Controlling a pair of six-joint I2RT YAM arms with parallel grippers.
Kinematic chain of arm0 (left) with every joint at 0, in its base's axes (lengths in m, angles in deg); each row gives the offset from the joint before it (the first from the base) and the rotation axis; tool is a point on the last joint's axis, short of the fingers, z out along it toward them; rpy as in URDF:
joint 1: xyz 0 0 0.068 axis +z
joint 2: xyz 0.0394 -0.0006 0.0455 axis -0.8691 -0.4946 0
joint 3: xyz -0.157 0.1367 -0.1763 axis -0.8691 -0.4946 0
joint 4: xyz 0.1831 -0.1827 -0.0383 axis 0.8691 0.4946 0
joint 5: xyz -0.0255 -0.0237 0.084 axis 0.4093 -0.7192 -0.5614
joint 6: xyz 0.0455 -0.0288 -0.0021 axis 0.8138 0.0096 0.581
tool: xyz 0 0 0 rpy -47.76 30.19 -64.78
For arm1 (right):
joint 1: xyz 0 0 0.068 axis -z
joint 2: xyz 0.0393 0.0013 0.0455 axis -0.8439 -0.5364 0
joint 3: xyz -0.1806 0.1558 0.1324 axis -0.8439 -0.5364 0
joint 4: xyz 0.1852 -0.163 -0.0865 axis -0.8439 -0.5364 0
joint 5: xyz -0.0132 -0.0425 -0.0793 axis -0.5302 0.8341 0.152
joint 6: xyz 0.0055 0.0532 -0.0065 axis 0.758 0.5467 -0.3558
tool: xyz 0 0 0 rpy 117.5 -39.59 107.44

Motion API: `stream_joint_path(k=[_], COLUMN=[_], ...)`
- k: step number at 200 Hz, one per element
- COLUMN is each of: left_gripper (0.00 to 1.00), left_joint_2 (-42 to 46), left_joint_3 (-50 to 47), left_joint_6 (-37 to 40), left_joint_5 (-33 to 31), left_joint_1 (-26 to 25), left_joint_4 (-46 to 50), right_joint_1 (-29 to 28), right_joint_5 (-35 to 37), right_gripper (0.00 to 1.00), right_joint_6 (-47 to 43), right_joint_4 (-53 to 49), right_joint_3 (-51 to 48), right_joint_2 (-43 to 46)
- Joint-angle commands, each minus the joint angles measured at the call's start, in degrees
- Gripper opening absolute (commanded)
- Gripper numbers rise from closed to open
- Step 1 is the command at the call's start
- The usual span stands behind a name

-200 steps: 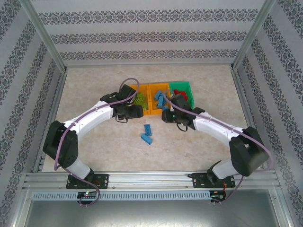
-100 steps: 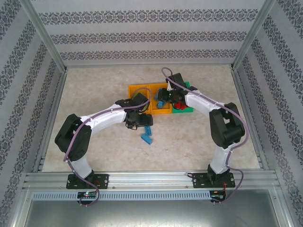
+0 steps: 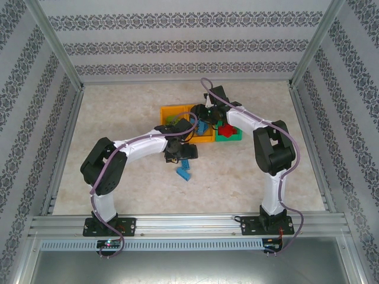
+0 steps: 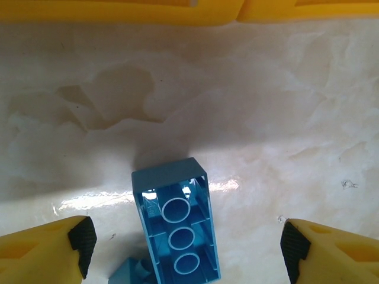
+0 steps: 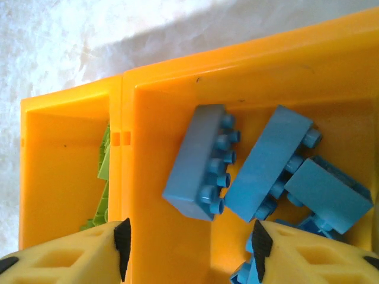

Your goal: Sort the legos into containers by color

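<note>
A blue lego (image 4: 177, 236) lies studs-down on the table, between the fingers of my open left gripper (image 4: 186, 245) and untouched by them. A second blue lego (image 4: 133, 272) pokes in at its lower left. From above, my left gripper (image 3: 177, 155) hovers by these two blue legos (image 3: 184, 172), in front of the containers. My right gripper (image 5: 190, 242) is open above the middle orange container (image 5: 154, 236), where several blue legos (image 5: 198, 163) lie. Lime green legos (image 5: 103, 177) sit in the left orange container (image 5: 59, 177). Red legos (image 3: 226, 129) fill the green container (image 3: 234, 137).
The three containers form a row at mid-table, their orange front rim (image 4: 118, 12) just beyond the left gripper. The right arm (image 3: 269, 148) reaches in from the right. Patterned walls and metal posts (image 3: 59, 53) enclose the table.
My left gripper has moved from the left orange container down and right to the blue legos on the table. My right gripper has swung from in front of the containers up over the middle one.
</note>
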Motion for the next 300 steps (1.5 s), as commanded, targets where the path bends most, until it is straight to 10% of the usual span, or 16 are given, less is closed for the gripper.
stream_joint_path(k=[1, 88, 186, 300], left_gripper=[0.84, 0.72, 0.29, 0.29], left_joint_2=[-1.09, -4.80, -6.69, -9.68], left_joint_3=[1.93, 3.79, 6.24, 30.24], left_joint_6=[-1.49, -2.66, -1.77, 6.47], left_joint_5=[-1.16, -0.55, -2.75, -8.13], left_joint_1=[-0.73, -2.74, -3.01, -0.29], left_joint_4=[1.85, 4.78, 6.04, 16.81], right_joint_1=[0.52, 3.60, 12.81, 12.42], right_joint_5=[-1.72, 4.68, 6.34, 5.49], right_gripper=[0.62, 0.74, 0.82, 0.81], right_joint_6=[0.33, -1.53, -4.09, -2.57], right_joint_4=[0.95, 2.79, 2.57, 4.97], right_joint_3=[-1.08, -19.94, -35.65, -48.42], right_joint_2=[3.22, 24.68, 37.46, 44.99])
